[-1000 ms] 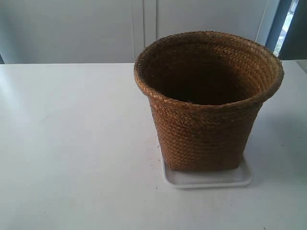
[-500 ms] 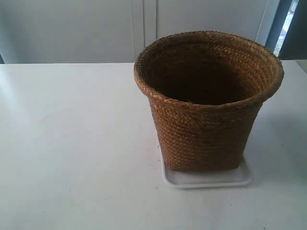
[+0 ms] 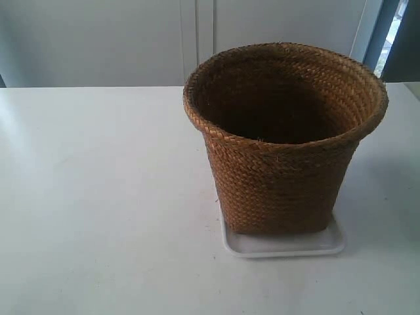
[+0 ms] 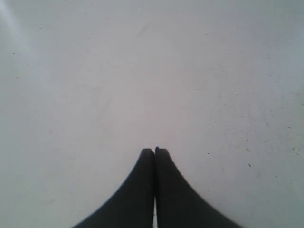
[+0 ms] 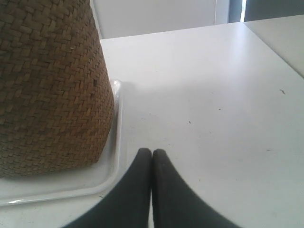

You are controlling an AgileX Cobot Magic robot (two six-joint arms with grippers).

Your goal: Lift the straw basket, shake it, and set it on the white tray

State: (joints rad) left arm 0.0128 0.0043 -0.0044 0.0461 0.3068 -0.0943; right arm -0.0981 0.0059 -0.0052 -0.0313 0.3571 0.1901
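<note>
Brown woven straw fills the right half of the exterior view. The straw basket point(image 3: 282, 141) stands upright with its mouth open toward the top of the frame. Its base rests on the white tray point(image 3: 283, 247), whose rim shows as a pale strip at lower centre-right. Hold this against the two pictures from the second before and you will find nothing shifted: basket, tray and the white desk point(image 3: 98, 197) lie exactly as they did. No arm enters this frame. I take that to mean the placing is finished and the scene has settled.

The left wrist view gives you only bare, lightly speckled desk and the left pincer point(image 4: 154, 151). It is clenched, its two dark fingers pressed flat together with nothing between them. Neither basket nor tray appears here, so I judge this arm to be away from the work.

The right wrist view shows the right pincer point(image 5: 152, 152) likewise clenched on nothing, its tips touching each other. It sits close to the tray's rounded corner and is clear of the basket's wall. Whether it touches the rim I cannot tell. The basket's base sits inside the rim with a margin of white showing. To my eye, all that is left for you is to keep clear of the basket.
</note>
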